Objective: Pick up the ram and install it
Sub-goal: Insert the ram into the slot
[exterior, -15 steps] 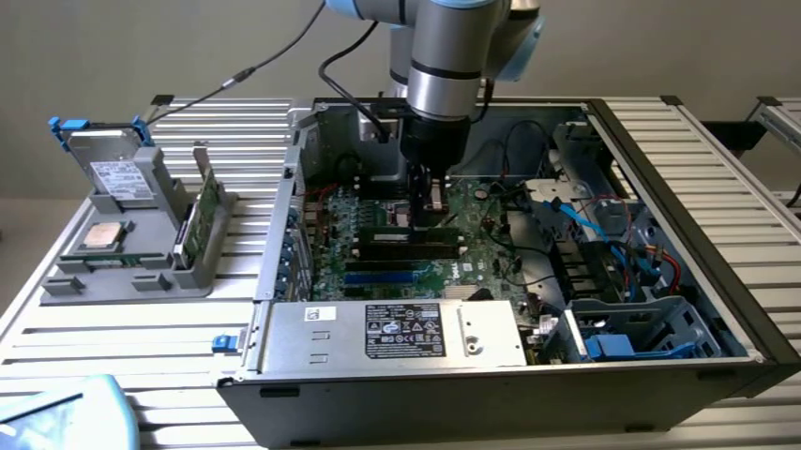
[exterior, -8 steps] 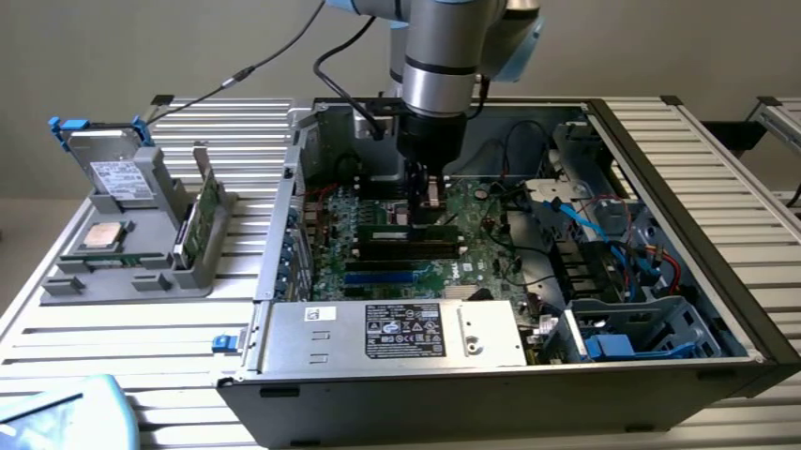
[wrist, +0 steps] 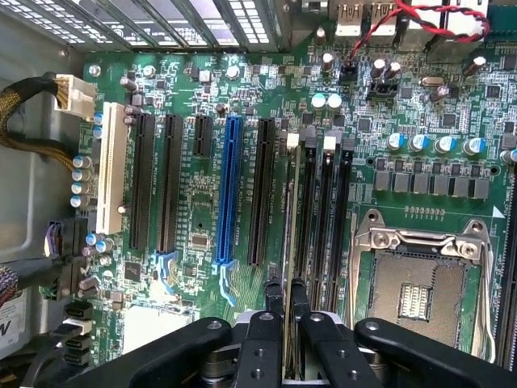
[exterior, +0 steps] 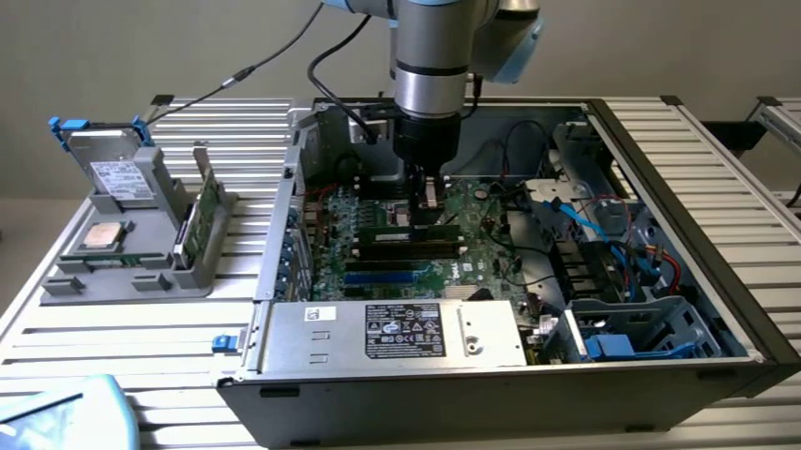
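Plainly, in the exterior view the black two-fingered tool (exterior: 426, 211) on the grey arm reaches down inside the open black computer case (exterior: 701, 244), which lies on the slatted aluminium desk (exterior: 100, 328). It is pinching the ram (exterior: 430, 195), a thin dark-green circuit-board stick held on edge just above the long black memory slots (exterior: 407, 242) directly beneath the tool. I cannot tell whether the stick's lower edge touches a slot. Well apart from the tool, toward the exterior view's left, a grey plastic holder (exterior: 119, 272) carries a wider green card (exterior: 201, 211). A silver power-supply box (exterior: 400, 328) sits between the tool and the camera, and blue cables (exterior: 601, 225) lie off toward the exterior view's right, clear of the slots.

From the wrist view, the tool (wrist: 286, 297) grips the ram (wrist: 291, 210), which shows edge-on as a thin line running out beyond the fingertips (wrist: 273, 295), just beside the empty memory slots (wrist: 323, 210). A silver processor socket (wrist: 420, 275) lies to one side of the tool and a blue expansion slot (wrist: 233, 190) to the other.

The likely risk is misalignment. If the stick sits slightly askew or over a slot wall, pressing could jam it, flex the board or make it slip in the pinch. The pale end clips (wrist: 293, 139) could also block seating if they are closed. Nothing else appears to obstruct the path.
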Controlling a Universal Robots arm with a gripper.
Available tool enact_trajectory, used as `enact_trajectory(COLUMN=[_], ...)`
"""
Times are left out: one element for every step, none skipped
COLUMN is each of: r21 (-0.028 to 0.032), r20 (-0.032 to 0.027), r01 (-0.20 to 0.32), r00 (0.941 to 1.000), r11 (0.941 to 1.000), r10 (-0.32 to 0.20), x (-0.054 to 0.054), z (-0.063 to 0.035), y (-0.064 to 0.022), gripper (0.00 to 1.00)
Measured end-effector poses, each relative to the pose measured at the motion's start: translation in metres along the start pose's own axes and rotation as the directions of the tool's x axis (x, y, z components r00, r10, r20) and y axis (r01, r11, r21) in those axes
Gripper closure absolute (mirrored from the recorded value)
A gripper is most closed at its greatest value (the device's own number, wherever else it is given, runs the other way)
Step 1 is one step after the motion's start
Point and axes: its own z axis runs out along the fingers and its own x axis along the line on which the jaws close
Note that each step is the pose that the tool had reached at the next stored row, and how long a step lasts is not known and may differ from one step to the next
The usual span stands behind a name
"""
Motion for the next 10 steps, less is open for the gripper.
enact_trajectory(r21=[0.0001,0.0001,0.0001,0.0001,0.0001,0.0002,0.0005,0.0010,0.0019,0.0024], r20=[0.0001,0.0001,0.0001,0.0001,0.0001,0.0003,0.0002,0.0001,0.0000,0.0000], r01=[0.000,0.000,0.000,0.000,0.000,0.000,0.000,0.000,0.000,0.000], r00=[1.0000,1.0000,1.0000,1.0000,1.0000,1.0000,1.0000,1.0000,1.0000,1.0000], r11=[1.0000,1.0000,1.0000,1.0000,1.0000,1.0000,1.0000,1.0000,1.0000,1.0000], r10=[0.000,0.000,0.000,0.000,0.000,0.000,0.000,0.000,0.000,0.000], x=[0.0000,0.0000,0.0000,0.0000,0.0000,-0.0001,-0.0002,-0.0004,-0.0006,-0.0007], z=[0.0000,0.0000,0.0000,0.0000,0.0001,0.0004,0.0010,0.0020,0.0030,0.0037], y=[0.0000,0.0000,0.0000,0.0000,0.0000,0.0000,-0.0001,-0.0001,-0.0001,-0.0001], gripper=[0.86,0.86,0.86,0.86,0.86,0.86,0.86,0.86,0.86,0.86])
